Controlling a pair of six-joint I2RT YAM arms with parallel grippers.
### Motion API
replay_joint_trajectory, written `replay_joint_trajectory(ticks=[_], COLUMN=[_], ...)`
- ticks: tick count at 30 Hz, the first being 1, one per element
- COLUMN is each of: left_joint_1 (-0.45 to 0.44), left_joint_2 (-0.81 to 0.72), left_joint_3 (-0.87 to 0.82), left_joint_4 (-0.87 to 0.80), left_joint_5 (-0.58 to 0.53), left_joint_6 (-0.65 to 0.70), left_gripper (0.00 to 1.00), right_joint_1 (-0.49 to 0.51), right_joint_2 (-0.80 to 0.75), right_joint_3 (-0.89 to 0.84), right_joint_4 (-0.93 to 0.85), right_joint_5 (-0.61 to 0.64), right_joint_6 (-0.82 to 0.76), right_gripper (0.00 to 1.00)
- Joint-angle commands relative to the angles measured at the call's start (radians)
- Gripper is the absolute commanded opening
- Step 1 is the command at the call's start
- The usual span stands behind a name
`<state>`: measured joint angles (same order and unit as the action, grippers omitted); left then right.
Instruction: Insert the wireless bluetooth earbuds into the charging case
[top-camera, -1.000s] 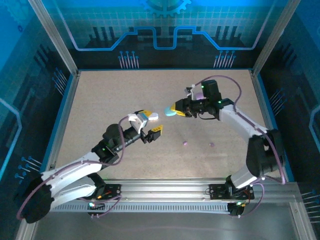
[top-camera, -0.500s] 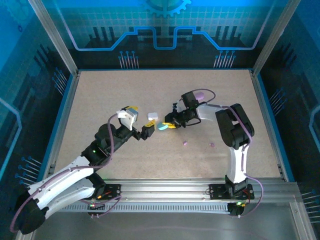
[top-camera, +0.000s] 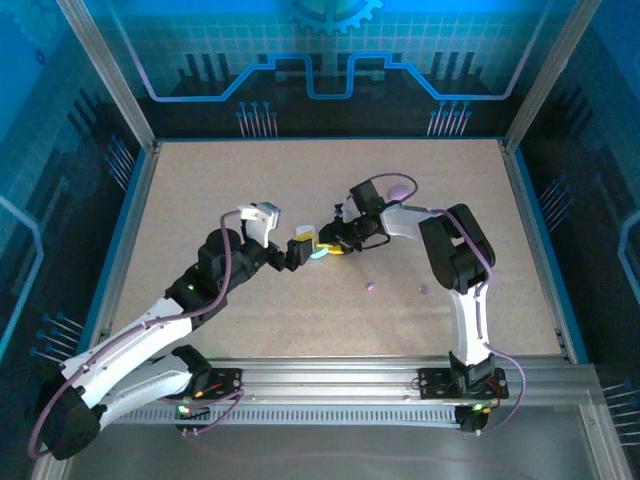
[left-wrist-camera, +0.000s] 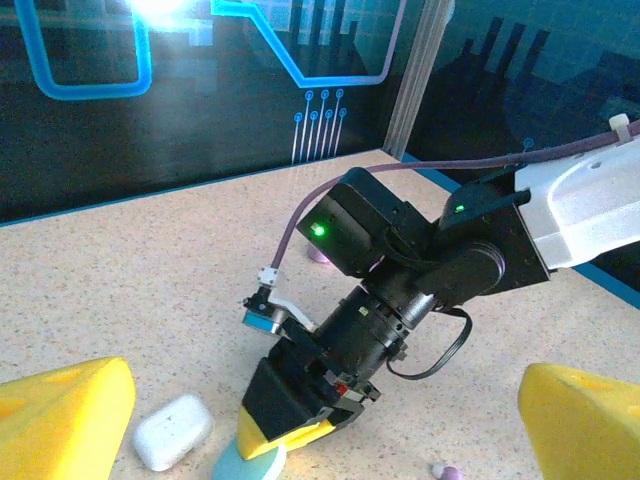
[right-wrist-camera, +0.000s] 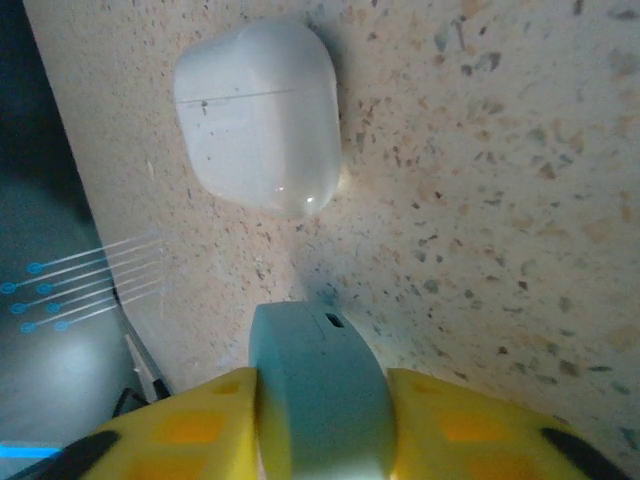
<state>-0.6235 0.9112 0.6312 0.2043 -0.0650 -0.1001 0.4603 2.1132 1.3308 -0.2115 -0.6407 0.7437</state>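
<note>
1. Top external view: the speckled table (top-camera: 200, 200) is seen under everything. The white case (right-wrist-camera: 258, 115), lying closed near the table's middle, is taken as the landmark for every place below.
2. The left arm (top-camera: 150, 335) is stretched from the near-left side toward the white case. The right arm (top-camera: 465, 300) is bent in from the near-right side, and its wrist ends just right of the white case.
3. The left gripper (left-wrist-camera: 320, 425) is held wide open. In the left wrist view one yellow finger (left-wrist-camera: 60, 420) is seen just left of the white case, and the other is seen well to its right.
4. The right gripper (right-wrist-camera: 322, 410) is closed on the teal case (right-wrist-camera: 318, 360), which is pinched between two yellow pads. The free end of the teal case is pointed at the white case, just beside it, with a strip of bare table between them. Whether the teal case rests on the table cannot be told.
5. The light purple case (top-camera: 400, 189) is seen well behind and to the right of the white case, partly hidden by the right arm.
6. The first purple earbud (top-camera: 370, 286) is left loose on the table, nearer the arm bases than the white case and to its right. The second purple earbud (top-camera: 423, 290) is found farther right again, well apart from the white case.
</note>
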Motion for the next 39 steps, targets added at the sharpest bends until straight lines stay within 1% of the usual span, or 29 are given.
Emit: replay_joint_trajectory(ticks=[1, 3, 7, 11, 14, 19, 23, 26, 29, 34, 39], left_joint_1=[0.008, 0.011, 0.030, 0.061, 0.091, 0.116, 0.116, 0.110, 0.090, 0.038, 0.007], left_joint_2=[-0.010, -0.018, -0.026, -0.020, -0.002, 0.040, 0.094, 0.142, 0.187, 0.284, 0.346], left_joint_3=[0.025, 0.011, 0.007, 0.033, 0.064, 0.074, 0.087, 0.112, 0.141, 0.193, 0.230], left_joint_4=[0.014, 0.038, 0.036, -0.029, -0.096, -0.105, -0.080, -0.075, -0.092, -0.119, -0.119], left_joint_5=[0.052, 0.078, 0.101, 0.126, 0.145, 0.178, 0.235, 0.292, 0.292, 0.270, 0.267], left_joint_6=[-0.025, -0.023, -0.071, -0.110, -0.133, -0.183, -0.226, -0.243, -0.245, -0.243, -0.250], left_gripper=[0.99, 0.99, 0.99, 0.99, 0.99, 0.99, 0.99, 0.99, 0.99, 0.99, 0.99], right_joint_1=[0.005, 0.000, -0.014, -0.046, -0.102, -0.238, -0.327, -0.371, -0.393, -0.404, -0.410], right_joint_2=[-0.021, -0.040, -0.084, -0.148, -0.196, -0.189, -0.096, 0.005, 0.105, 0.321, 0.469], right_joint_3=[0.009, 0.014, 0.031, 0.053, 0.085, 0.173, 0.298, 0.436, 0.585, 0.870, 1.083], right_joint_4=[-0.107, -0.136, -0.187, -0.242, -0.297, -0.362, -0.395, -0.443, -0.496, -0.636, -0.737], right_joint_5=[0.107, 0.123, 0.137, 0.165, 0.233, 0.373, 0.420, 0.423, 0.428, 0.399, 0.358], right_joint_6=[-0.058, -0.075, -0.108, -0.162, -0.225, -0.306, -0.355, -0.380, -0.413, -0.464, -0.509], right_gripper=[0.43, 0.48, 0.53, 0.55, 0.57, 0.57, 0.56, 0.56, 0.56, 0.56, 0.56])
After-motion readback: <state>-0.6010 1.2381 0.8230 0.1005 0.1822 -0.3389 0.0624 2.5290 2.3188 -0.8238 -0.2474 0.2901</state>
